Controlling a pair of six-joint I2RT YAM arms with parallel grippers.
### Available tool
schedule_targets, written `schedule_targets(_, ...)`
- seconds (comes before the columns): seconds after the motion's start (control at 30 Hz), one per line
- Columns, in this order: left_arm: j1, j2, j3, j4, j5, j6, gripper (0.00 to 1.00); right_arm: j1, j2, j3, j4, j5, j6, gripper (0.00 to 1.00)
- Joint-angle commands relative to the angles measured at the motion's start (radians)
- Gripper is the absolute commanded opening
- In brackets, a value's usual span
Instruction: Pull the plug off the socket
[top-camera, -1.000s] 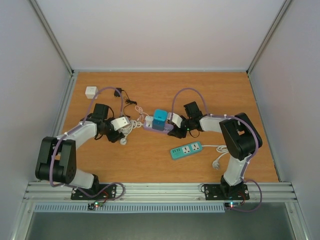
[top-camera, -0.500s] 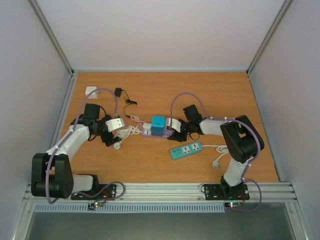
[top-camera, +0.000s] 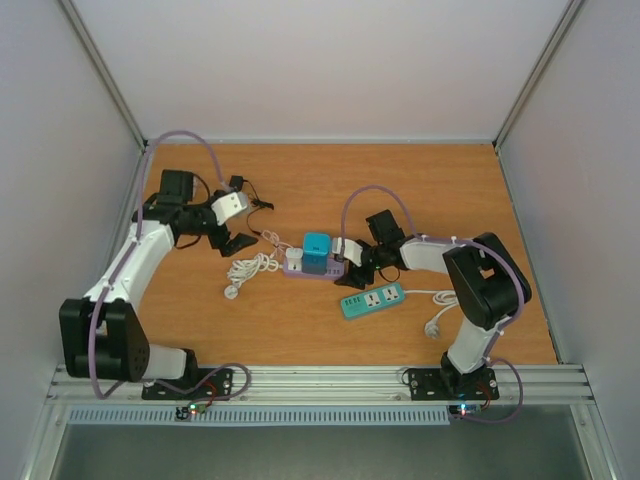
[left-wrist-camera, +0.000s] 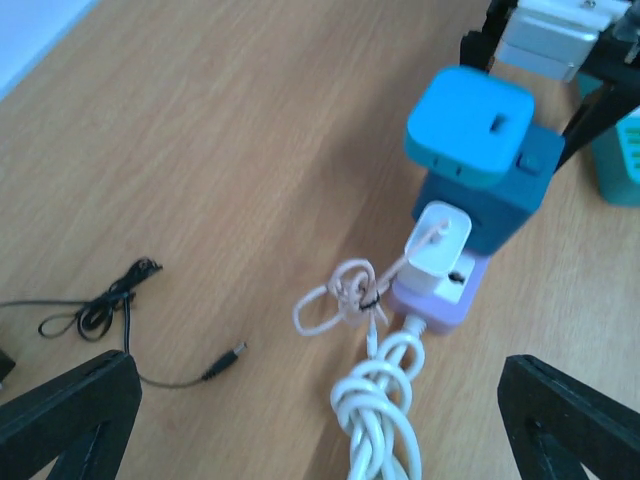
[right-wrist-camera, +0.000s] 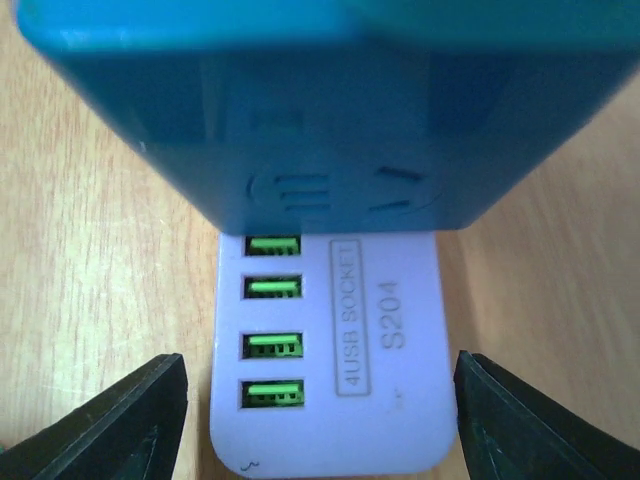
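A purple USB socket strip (top-camera: 322, 268) lies mid-table with a blue adapter (top-camera: 318, 247) and a small white plug (top-camera: 297, 256) plugged into its top. In the left wrist view the white plug (left-wrist-camera: 437, 245) stands in the strip (left-wrist-camera: 440, 295), with its thin cord and a knotted white cable (left-wrist-camera: 385, 400) beside it. My left gripper (top-camera: 238, 243) is open and empty, above and left of the strip. My right gripper (right-wrist-camera: 320, 400) is open, its fingers either side of the strip's USB end (right-wrist-camera: 330, 340), not touching; it also shows in the top view (top-camera: 352, 272).
A teal power strip (top-camera: 372, 299) lies just in front of my right gripper, its white cable and plug (top-camera: 434, 327) to the right. A black adapter and thin black lead (left-wrist-camera: 100, 310) lie at the back left. The side walls are close to both arms.
My left arm has lifted and swung back-left, away from the white cable bundle. The strip and my right gripper have shifted slightly toward the front.
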Motion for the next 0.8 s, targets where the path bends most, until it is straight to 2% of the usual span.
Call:
schedule_targets(0.0,-0.027,0.114,0.145,-0.117,0.094,0.009,1.0,-0.012,-0.084,-0.013,0.064,-0.051,0.11,0.75)
schedule_targets(0.07,-0.05,0.143,0.177,-0.135,0.086,0.052,1.0,-0.019,-0.118,-0.029,0.106,-0.056,0.161,0.76)
schedule_targets(0.23,-0.09,0.111,0.142,0.032,0.076,-0.013,1.0,-0.022,-0.206,-0.065,0.186,-0.053,0.257,0.8)
schedule_targets(0.33,-0.148,0.109,0.131,0.123,-0.038,-0.033,1.0,-0.024,-0.273,-0.089,0.24,-0.029,0.315,0.83)
schedule_targets(0.43,-0.158,0.074,0.078,0.276,-0.081,-0.017,1.0,-0.026,-0.354,-0.145,0.351,0.015,0.367,0.89)
schedule_targets(0.5,-0.157,0.055,0.043,0.406,-0.093,-0.07,1.0,-0.026,-0.396,-0.175,0.415,0.045,0.386,0.96)
schedule_targets(0.57,-0.159,0.054,0.043,0.469,-0.089,-0.157,1.0,-0.026,-0.421,-0.186,0.478,0.088,0.458,0.99)
schedule_targets(0.6,-0.161,0.066,0.068,0.447,-0.071,-0.173,1.0,-0.026,-0.423,-0.182,0.512,0.117,0.509,0.99)
schedule_targets(0.67,-0.165,0.118,0.161,0.303,0.017,-0.134,1.0,-0.027,-0.409,-0.149,0.543,0.171,0.614,0.99)
schedule_targets(0.7,-0.17,0.151,0.212,0.224,0.049,-0.086,1.0,-0.033,-0.404,-0.129,0.527,0.162,0.647,0.98)
schedule_targets(0.77,-0.183,0.202,0.267,0.155,0.089,-0.053,1.0,-0.069,-0.404,-0.098,0.479,0.043,0.681,0.99)
